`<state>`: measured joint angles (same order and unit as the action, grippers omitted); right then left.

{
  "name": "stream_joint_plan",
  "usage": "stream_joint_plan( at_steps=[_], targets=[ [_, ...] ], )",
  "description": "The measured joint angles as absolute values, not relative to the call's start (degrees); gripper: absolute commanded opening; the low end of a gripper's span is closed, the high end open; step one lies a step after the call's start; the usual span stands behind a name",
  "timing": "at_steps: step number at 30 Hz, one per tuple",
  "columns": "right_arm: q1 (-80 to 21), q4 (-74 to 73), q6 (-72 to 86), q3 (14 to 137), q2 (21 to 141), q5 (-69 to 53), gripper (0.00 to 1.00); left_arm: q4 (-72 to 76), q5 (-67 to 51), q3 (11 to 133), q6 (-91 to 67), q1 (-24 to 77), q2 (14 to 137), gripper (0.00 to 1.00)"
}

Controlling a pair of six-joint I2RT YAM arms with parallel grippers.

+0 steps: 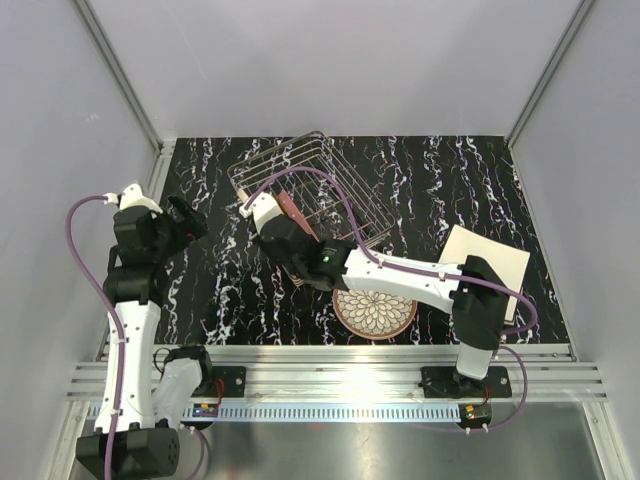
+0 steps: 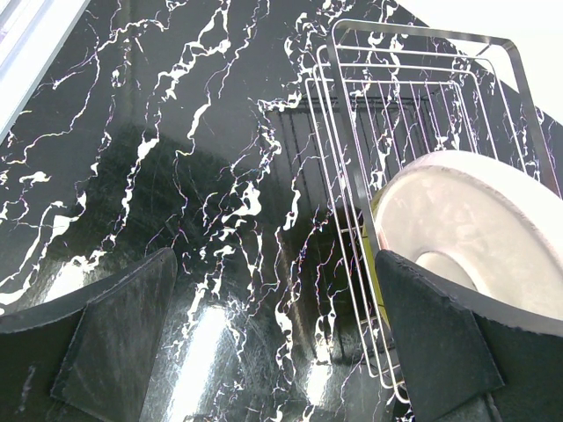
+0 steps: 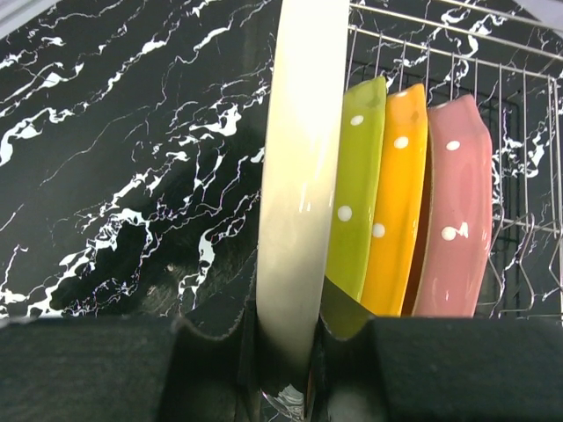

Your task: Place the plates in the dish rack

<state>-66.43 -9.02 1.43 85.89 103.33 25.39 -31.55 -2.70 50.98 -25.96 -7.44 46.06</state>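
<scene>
Dish rack [image 1: 310,190] at far middle of counter [image 1: 220,290]: green plate [image 3: 356,185], orange plate [image 3: 396,202], pink plate [image 3: 457,211] upright inside. Right tool [image 3: 286,352] grips cream plate [image 3: 299,158] on edge beside green plate, not released. Left tool [image 2: 277,334] wide, empty. Left to load: petal plate [image 1: 375,312] at near edge, squarish plate [image 1: 490,262] at right edge.

Cream plate [image 3: 303,176] top out of frame

White-and-black left arm [image 1: 135,300] and right arm [image 1: 400,275], purple cables [image 1: 85,260], dark jaws.
</scene>
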Motion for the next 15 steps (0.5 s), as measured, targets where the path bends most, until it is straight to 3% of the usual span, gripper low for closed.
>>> stream_joint_plan(
  at_steps=[15],
  targets=[
    [-64.9,-10.6,4.9,84.4,104.4,22.8,0.01,-31.5,-2.8,51.0,-26.0,-7.5,45.7,0.99]
  ],
)
